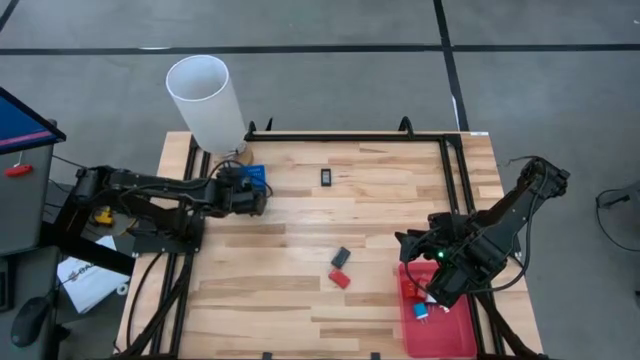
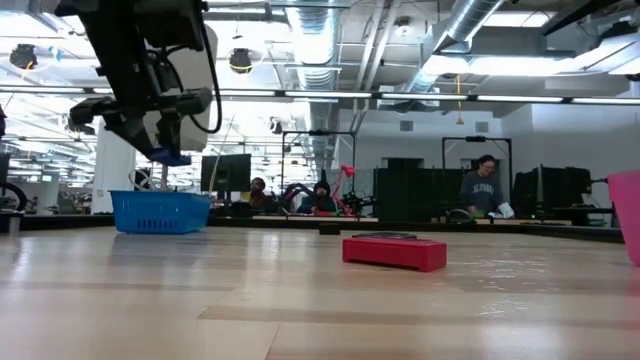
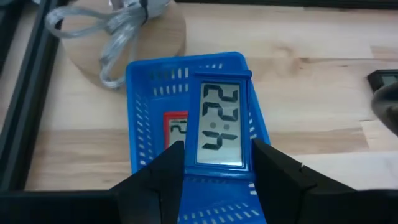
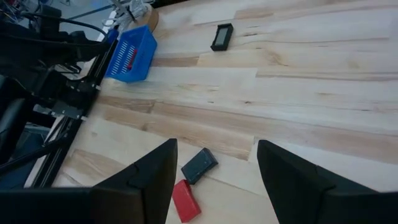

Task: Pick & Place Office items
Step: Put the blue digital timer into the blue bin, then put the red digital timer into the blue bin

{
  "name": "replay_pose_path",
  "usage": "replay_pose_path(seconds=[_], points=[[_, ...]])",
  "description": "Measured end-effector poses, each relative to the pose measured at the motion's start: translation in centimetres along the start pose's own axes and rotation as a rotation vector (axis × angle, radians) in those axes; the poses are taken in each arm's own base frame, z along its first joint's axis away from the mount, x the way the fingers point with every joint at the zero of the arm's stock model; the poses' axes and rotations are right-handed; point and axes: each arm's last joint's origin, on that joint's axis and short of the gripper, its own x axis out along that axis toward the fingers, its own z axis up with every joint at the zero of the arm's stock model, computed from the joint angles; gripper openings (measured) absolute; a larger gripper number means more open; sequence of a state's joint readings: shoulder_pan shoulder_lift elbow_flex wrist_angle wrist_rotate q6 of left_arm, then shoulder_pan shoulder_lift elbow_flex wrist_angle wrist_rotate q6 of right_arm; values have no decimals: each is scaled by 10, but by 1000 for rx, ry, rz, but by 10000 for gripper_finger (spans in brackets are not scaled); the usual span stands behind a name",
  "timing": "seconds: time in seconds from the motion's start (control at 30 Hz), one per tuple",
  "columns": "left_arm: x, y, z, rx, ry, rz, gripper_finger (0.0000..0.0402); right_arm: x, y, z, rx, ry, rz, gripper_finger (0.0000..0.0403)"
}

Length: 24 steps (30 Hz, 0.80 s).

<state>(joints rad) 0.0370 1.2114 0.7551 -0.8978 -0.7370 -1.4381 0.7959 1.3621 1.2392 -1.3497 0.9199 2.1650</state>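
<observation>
My left gripper (image 3: 219, 152) is shut on a small blue-framed display piece (image 3: 221, 118) and hovers over the square blue bin (image 3: 143, 81), which stands near the table's far left (image 1: 258, 176). A red display piece (image 3: 176, 127) lies inside the bin. My right gripper (image 4: 216, 149) is open and empty above the table, beside the flat red tray (image 1: 445, 335). The tray holds a few tiny pieces (image 1: 421, 311). A black piece (image 4: 199, 165) and a red piece (image 4: 185, 200) lie flat on the wood near it. Another black piece (image 1: 327, 177) lies toward the far edge. My left gripper pinches the blue-framed piece between its two fingers, one on each long side edge near one end (image 3: 194, 157). The display faces the wrist camera. The piece is lifted clear, just above the bin, as the low view shows (image 2: 172, 157).
A tall white cylinder (image 1: 205, 100) stands on a round wooden base at the far left corner, beside the bin. A black rail (image 1: 350, 138) frames the table. Open wood lies between the arms (image 1: 300, 230). People sit at desks in the room behind (image 2: 485, 185).
</observation>
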Motion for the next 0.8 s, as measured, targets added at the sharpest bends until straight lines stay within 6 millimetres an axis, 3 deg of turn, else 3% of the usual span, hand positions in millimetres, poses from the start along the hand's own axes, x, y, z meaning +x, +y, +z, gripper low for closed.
replay_pose_path(seconds=[0.37,0.8], points=[[0,-1,1,12,-2,-9,159,2,0,1,3,-8,-7,214],[0,-1,2,13,-49,-3,209,3,1,2,6,-11,-10,214]])
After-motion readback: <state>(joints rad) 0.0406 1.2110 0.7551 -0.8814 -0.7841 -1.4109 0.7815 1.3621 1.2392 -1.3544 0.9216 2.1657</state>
